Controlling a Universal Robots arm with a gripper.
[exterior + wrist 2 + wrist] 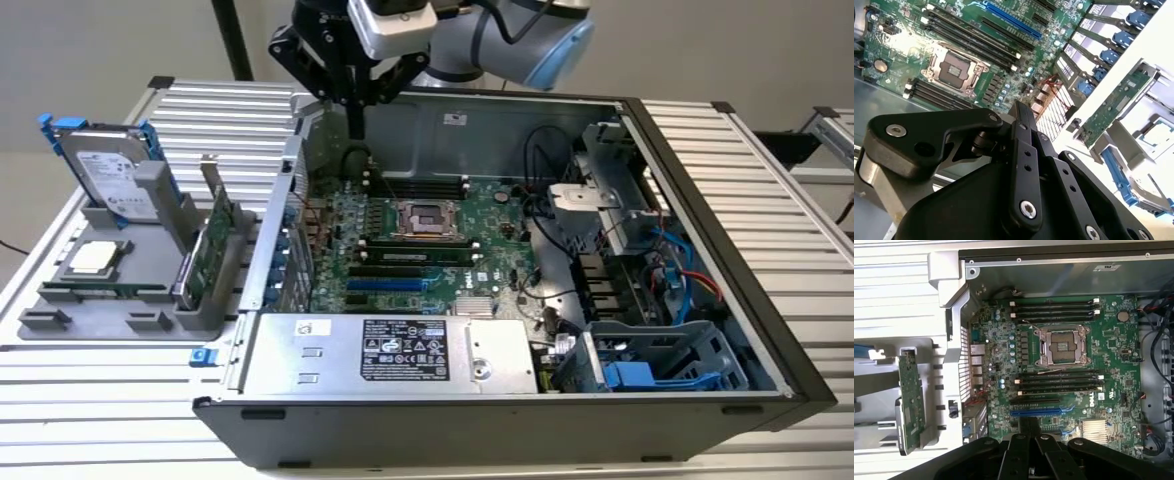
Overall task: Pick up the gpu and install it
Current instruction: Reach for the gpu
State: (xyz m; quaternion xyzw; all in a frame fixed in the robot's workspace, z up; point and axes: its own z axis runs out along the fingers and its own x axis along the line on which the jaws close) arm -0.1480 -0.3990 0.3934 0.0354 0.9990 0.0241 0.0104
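Hovering above motherboard: gripper, jaws together, empty. gpu upright in rack, well aside of jaws. Advise: part jaws, square to card edge.

Setting is recorded as a robotics lab test bench. An opened desktop computer case is laid on its side on a slatted aluminium table, with the motherboard exposed. Beside it, loose parts are kept upright in a grey fixture: a hard drive with blue rails and the gpu. A robot arm is seen above the case. A plain light wall is noted behind.
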